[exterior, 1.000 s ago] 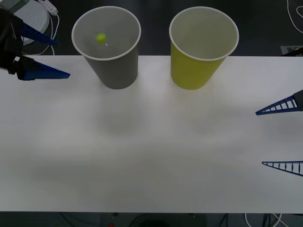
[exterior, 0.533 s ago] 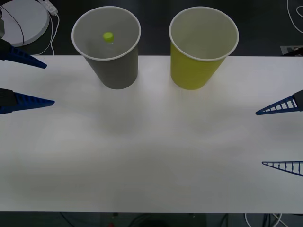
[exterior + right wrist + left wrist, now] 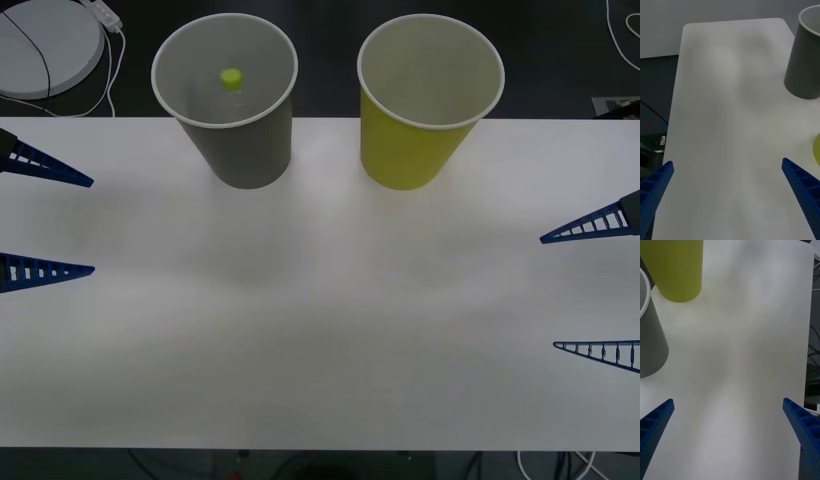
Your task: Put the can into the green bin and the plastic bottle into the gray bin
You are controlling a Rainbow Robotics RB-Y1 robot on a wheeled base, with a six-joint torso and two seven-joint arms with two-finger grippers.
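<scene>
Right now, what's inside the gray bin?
Inside the gray bin a lime-green cap shows: the plastic bottle's top. The rest of the bottle is too faint to make out.

The left gripper (image 3: pixel 45 224) and the right gripper (image 3: pixel 595 286) look alike: each has two long, thin jaws of bright blue plastic, tapering to sharp points. Ladder-like ribs with open cells run along each jaw, and a dark mount shows at the right gripper's base.

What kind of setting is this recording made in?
Probably a lab or test room, not a home: a bare white table holds just two oversized cup-shaped bins, the gray bin and the green bin, with loose cables on the dark floor behind. Both grippers, left and right, are open at the table's sides.
</scene>
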